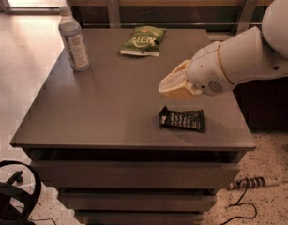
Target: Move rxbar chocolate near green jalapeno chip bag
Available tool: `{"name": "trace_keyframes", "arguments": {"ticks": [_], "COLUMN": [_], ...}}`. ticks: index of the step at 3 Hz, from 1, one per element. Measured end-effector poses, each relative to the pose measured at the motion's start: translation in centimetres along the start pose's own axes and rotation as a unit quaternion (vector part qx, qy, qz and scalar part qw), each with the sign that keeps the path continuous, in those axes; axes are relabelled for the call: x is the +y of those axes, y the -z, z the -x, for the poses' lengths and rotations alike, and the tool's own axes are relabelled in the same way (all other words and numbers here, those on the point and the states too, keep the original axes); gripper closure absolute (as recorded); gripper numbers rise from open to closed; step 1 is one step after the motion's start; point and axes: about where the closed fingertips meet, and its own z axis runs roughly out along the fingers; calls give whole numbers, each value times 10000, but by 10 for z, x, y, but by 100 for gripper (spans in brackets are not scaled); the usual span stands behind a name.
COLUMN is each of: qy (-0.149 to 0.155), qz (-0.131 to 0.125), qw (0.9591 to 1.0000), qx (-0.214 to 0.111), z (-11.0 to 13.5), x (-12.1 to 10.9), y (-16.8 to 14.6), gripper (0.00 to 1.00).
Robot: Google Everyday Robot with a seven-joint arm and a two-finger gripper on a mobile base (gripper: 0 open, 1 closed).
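The rxbar chocolate lies flat on the dark grey table, right of centre in the frame and close to the table's near edge, its black wrapper showing rows of pale lettering. The gripper hangs just above and slightly left of the bar in the frame, pale yellowish and pointing toward the left. It is apart from the wrapper, and whether it is open or closed cannot be told from this view. Behind it the white arm runs off toward the upper right corner. The green jalapeno chip bag rests near the table's far edge, at upper centre of the frame, well apart from the bar, with bare tabletop between them. A clear plastic bottle with a labelled side stands upright toward the upper left, beside the table's left edge and left of the green bag. Below the tabletop, drawer fronts show. On the speckled floor, a cable lies at lower right and a black looped object sits at lower left.
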Motion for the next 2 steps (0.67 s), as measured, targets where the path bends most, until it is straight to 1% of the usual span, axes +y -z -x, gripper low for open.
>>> {"name": "trace_keyframes", "arguments": {"ticks": [2], "qy": [34], "qz": [21], "qw": [10000], "qx": [-1], "z": [3], "x": [2], "y": [-2], "gripper": [37]}}
